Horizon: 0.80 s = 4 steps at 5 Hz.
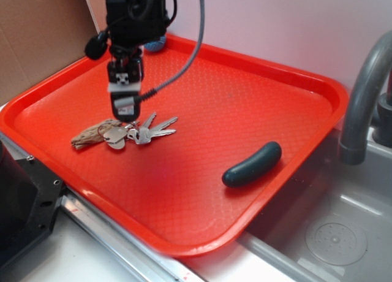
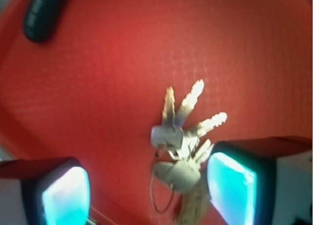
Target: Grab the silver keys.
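The silver keys (image 1: pixel 146 131) lie fanned out on the red tray (image 1: pixel 202 110), their ring end next to a brown wood-like chunk (image 1: pixel 92 136). My gripper (image 1: pixel 124 112) hangs just above the ring end of the bunch. In the wrist view the keys (image 2: pixel 183 137) lie between the jaws, closer to the right finger (image 2: pixel 232 188). The gripper (image 2: pixel 149 193) is open, with nothing held. The brown chunk (image 2: pixel 193 205) shows at the bottom edge, partly hidden by the keys.
A dark green pickle (image 1: pixel 252 165) lies on the tray's right side and shows as a dark shape (image 2: pixel 44 12) in the wrist view. A blue object (image 1: pixel 155 45) sits at the tray's back rim. A grey faucet (image 1: pixel 364 98) and sink (image 1: pixel 331 233) are to the right.
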{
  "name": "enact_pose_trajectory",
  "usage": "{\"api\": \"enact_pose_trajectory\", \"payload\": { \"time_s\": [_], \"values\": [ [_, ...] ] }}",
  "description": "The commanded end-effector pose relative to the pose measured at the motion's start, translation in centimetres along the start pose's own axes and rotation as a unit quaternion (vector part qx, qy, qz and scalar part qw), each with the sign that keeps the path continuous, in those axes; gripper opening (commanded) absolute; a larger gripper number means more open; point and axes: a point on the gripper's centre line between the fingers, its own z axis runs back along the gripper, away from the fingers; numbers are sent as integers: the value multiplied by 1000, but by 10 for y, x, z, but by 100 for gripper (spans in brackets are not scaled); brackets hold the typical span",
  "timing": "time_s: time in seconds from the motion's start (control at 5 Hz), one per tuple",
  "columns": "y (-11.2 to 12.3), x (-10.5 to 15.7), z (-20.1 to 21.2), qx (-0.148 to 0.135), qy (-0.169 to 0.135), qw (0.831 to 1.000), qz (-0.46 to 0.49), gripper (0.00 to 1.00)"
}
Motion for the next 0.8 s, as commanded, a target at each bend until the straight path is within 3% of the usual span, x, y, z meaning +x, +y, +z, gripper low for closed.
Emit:
{"api": "enact_pose_trajectory", "payload": {
  "time_s": [0.0,0.6],
  "values": [
    [-20,-1,-31,106,43,993,-10,100],
    [12,-42,-47,128,49,990,39,100]
  ]
}}
